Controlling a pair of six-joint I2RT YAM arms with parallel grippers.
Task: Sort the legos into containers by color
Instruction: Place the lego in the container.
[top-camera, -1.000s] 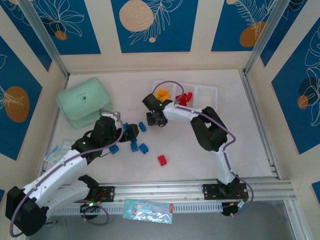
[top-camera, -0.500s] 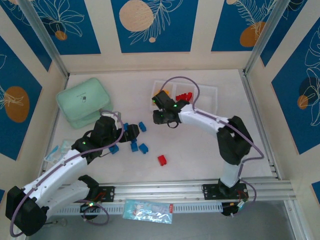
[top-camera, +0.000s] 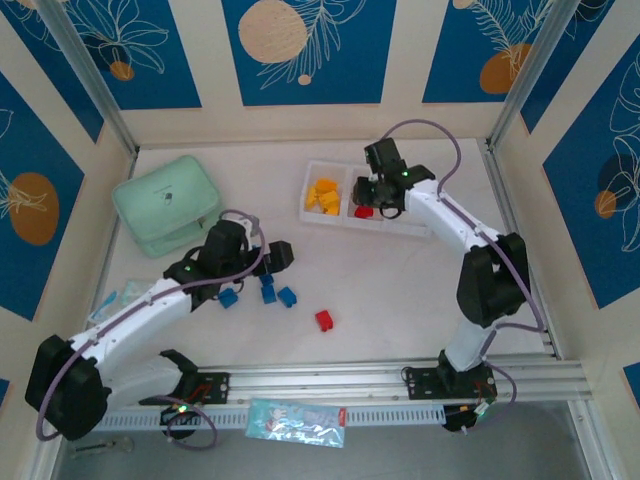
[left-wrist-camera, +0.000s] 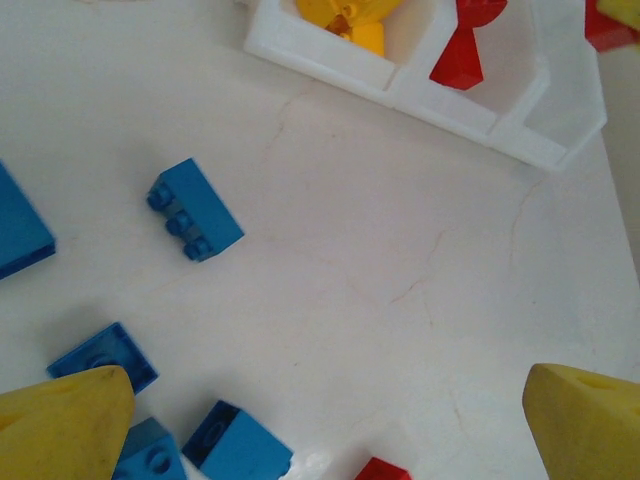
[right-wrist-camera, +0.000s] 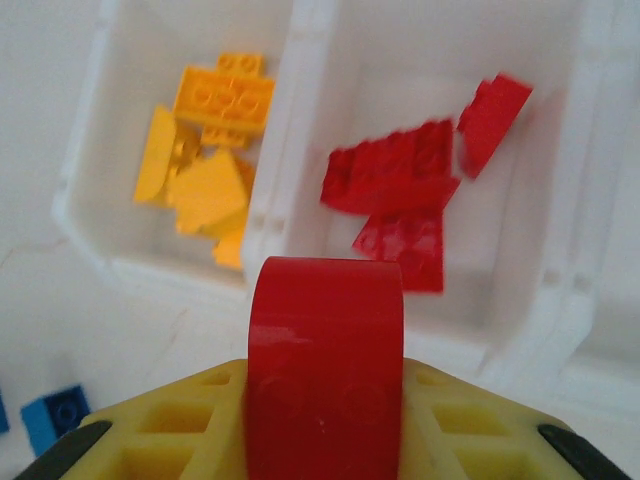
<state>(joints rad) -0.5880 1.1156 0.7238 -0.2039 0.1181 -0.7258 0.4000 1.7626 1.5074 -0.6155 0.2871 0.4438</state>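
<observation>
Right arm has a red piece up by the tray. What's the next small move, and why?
Probably ease the right gripper a little forward, to centre it over the middle compartment before release. Its jaws are shut on a red piece, that compartment holds the red bricks, and the piece seems to hang near its front wall.

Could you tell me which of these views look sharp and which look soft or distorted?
Right wrist view: the near red brick is soft, and the tray behind is slightly blurred. Left wrist view: the blue bricks and table marks are crisp. Top view: even light, faint shadows, posts splay with perspective.
</observation>
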